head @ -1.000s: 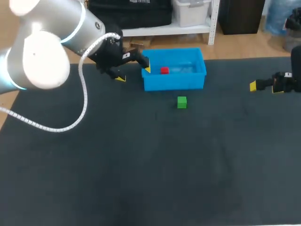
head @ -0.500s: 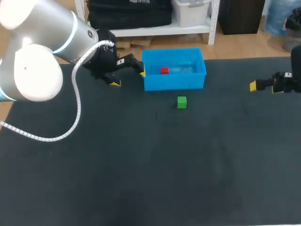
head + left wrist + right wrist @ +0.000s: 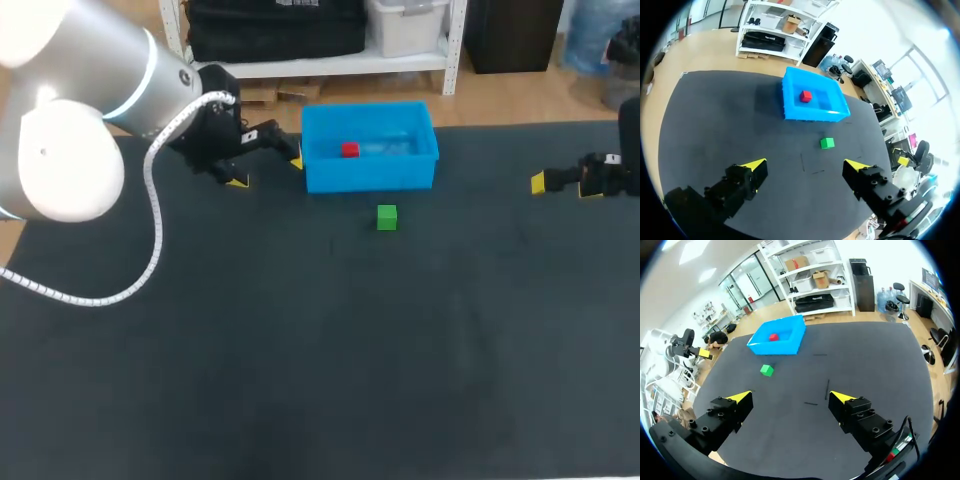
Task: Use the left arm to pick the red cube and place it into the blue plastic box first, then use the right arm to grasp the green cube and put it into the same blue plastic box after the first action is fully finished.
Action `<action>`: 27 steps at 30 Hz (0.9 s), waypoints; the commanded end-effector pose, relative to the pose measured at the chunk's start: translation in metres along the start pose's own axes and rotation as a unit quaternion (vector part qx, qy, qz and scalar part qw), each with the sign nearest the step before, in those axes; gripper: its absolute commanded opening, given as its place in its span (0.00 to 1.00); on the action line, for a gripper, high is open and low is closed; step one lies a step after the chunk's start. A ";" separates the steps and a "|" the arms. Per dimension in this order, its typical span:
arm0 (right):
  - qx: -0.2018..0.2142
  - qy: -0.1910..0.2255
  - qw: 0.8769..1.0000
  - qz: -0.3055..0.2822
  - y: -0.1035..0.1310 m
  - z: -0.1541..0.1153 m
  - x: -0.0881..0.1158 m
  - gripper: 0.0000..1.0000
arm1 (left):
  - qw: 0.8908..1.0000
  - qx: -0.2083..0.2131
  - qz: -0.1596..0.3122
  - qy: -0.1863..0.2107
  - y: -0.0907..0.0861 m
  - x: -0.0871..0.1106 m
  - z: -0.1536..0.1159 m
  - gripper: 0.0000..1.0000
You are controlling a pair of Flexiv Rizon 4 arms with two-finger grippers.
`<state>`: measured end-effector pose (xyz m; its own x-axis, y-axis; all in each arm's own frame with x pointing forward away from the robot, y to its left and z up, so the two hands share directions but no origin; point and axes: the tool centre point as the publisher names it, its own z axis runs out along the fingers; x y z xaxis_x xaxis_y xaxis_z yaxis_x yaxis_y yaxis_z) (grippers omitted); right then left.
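The red cube [image 3: 349, 150] lies inside the blue plastic box [image 3: 370, 171] at the table's far middle; the wrist views show the same cube [image 3: 805, 96] [image 3: 773, 337] in the box [image 3: 810, 111] [image 3: 780, 346]. In front of the box, on the black mat, rests the green cube [image 3: 387, 217] [image 3: 827, 143] [image 3: 767, 370]. My left gripper [image 3: 266, 166] [image 3: 804, 166] hangs open and empty just left of the box. At the far right edge, my right gripper [image 3: 560, 184] [image 3: 790, 397] is open with nothing between its fingers.
The black mat [image 3: 320, 350] covers the whole table. A white coiled cable [image 3: 155, 230] hangs from my left arm over the mat's left part.
My left gripper has drawn back leftward, away from the box's left wall. The red cube stays in the box. The right arm has not moved.
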<state>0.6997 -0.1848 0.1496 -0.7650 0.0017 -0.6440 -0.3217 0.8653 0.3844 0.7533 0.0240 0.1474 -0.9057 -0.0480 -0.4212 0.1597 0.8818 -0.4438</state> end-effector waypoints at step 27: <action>-0.016 0.013 1.000 -0.002 -0.007 0.007 -0.003 1.00 | 1.000 -0.002 -0.001 0.000 -0.001 0.000 -0.001 1.00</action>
<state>0.6985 -0.1839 0.1474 -0.7704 -0.0073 -0.6375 -0.3250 0.8648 0.3828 0.7531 0.0236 0.1479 -0.9058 -0.0482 -0.4210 0.1585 0.8828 -0.4421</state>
